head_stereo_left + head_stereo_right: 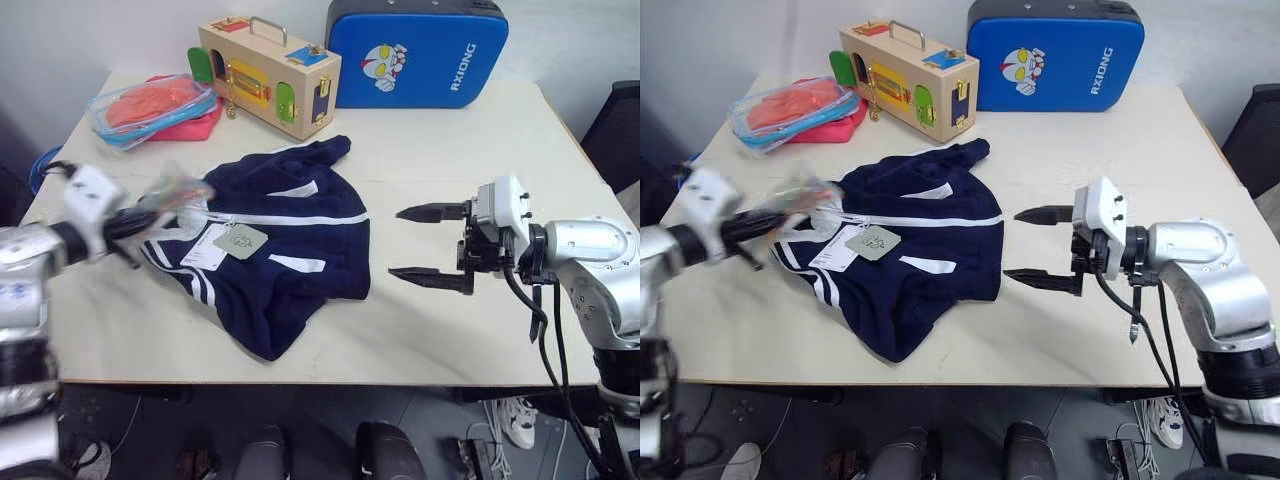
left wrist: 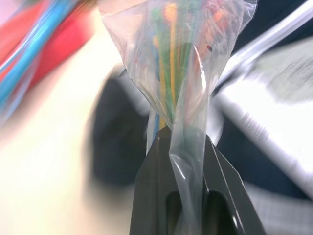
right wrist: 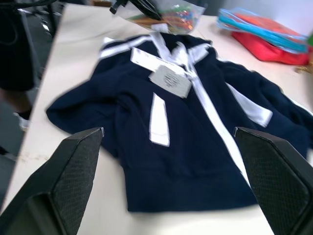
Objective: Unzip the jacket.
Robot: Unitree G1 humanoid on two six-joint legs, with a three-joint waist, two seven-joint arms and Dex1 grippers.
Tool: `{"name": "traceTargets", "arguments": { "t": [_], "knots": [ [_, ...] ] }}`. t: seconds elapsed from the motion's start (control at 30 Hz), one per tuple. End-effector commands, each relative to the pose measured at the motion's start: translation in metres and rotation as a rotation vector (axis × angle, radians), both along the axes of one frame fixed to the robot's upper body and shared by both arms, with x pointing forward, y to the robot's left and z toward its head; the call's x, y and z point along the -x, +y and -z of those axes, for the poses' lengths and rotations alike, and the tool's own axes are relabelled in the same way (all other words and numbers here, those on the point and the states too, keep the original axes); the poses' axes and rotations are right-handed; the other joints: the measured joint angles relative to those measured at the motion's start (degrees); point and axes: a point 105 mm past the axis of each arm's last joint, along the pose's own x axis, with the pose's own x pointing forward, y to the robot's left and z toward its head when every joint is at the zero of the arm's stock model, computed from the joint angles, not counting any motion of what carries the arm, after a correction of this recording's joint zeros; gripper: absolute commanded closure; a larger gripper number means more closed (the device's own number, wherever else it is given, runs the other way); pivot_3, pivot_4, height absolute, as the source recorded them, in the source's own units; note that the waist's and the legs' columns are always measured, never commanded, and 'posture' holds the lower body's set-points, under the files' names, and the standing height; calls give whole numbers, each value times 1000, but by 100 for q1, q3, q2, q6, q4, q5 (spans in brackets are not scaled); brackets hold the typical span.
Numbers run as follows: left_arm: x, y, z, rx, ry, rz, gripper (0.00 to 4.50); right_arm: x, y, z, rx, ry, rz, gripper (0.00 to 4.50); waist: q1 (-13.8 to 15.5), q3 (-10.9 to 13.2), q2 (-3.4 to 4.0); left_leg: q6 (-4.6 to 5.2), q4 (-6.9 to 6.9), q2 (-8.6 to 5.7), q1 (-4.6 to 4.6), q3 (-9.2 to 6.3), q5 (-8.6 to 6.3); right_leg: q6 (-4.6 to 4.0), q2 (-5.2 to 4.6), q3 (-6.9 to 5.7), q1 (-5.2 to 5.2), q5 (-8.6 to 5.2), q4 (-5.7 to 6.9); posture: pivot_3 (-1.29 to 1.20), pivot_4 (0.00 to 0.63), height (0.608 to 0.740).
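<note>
The navy jacket (image 1: pixel 280 250) lies crumpled in the middle of the table, with its white zipper (image 3: pixel 210 112) running down the front. White and pale green hang tags (image 1: pixel 240 240) rest on it. My left gripper (image 2: pixel 181 137) is shut on a clear plastic bag (image 2: pixel 181 58) of colourful pieces. It holds the bag just off the jacket's left end (image 1: pixel 180 192). Whether the bag is tied to the jacket I cannot tell. My right gripper (image 1: pixel 400 242) hovers to the right of the jacket's hem, open, with nothing between its fingers, pointing at the jacket.
A wooden latch box (image 1: pixel 268 75) and a blue hard case (image 1: pixel 415 55) stand at the back of the table (image 1: pixel 480 330). A clear container with red and orange contents (image 1: pixel 150 105) sits at the back left. A dark chair (image 1: pixel 620 120) stands off the right edge.
</note>
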Motion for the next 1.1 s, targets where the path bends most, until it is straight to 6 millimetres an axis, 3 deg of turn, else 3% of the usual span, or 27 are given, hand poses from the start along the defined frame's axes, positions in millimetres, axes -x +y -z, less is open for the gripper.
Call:
{"name": "traceTargets", "arguments": {
  "t": [0.03, 0.17, 0.3, 0.43, 0.53, 0.73, 0.9, 0.93, 1.07, 1.1],
  "knots": [
    [22, 32, 0, 12, -7, -188, 4486, 4, 11, -10, -21, -26, -77, 0, 59, -1, -1, 0, 3, -3, 1, 0, 0, 0, 0, 1, 3, 0, 2, 0, 150, 740],
    [30, 52, 18, 23, 25, -310, 4486, 5, 23, -11, -33, -8, -152, 0, 161, -6, -10, -1, 6, -4, 1, 0, 1, 0, 1, 0, 3, 0, 6, 0, 150, 740],
    [42, 80, 54, 4, 144, -472, 4486, 6, 28, -4, 3, -7, -191, 0, 134, -7, -13, 0, 3, -8, 2, 2, 0, 0, 0, 2, 2, 0, 5, 0, 150, 740],
    [49, 89, 66, 23, 169, -517, 4486, 4, 30, -7, -3, -7, -194, 0, 98, -8, -14, -1, -3, -2, 3, 9, 1, 0, 2, -2, -3, 0, 4, 0, 150, 740],
    [51, 91, 69, 1, 188, -522, 3718, 4, 30, -7, -1, -8, -192, 0, 80, -8, -14, -3, -8, 1, 14, 21, 2, 0, 2, 2, -4, 0, 9, 0, 150, 740],
    [52, 87, 61, 12, 190, -480, 1980, 5, 28, -3, 14, -8, -175, 0, 99, -8, -14, -3, -8, 1, 14, 37, 1, 0, 2, 3, -5, 0, 9, 0, 150, 740],
    [65, 98, 39, -40, 198, -466, 519, 7, 19, 1, 37, -13, -131, 0, 98, -8, -14, -3, -8, 1, 14, 49, 1, -1, 2, 4, -7, 0, 9, 0, 150, 740],
    [67, 91, 25, -55, 194, -387, 225, 7, 15, 4, 58, -22, -112, 0, 98, -8, -17, -4, -9, 1, 12, 50, 1, -1, 2, 3, -7, 0, 7, 0, 150, 740],
    [70, 47, -17, -176, 195, -49, 225, 6, 4, 21, 163, -73, -70, 0, 134, -9, -29, -6, -11, 2, 9, 62, -2, -2, 1, 1, -10, -1, 1, 0, 150, 740],
    [68, 21, -26, -202, 189, 107, 225, 5, 2, 27, 190, -87, -60, 0, 145, -8, -28, -6, -10, 3, 8, 64, -2, -2, -1, 0, -6, -1, -4, 0, 150, 740]
  ]
}}
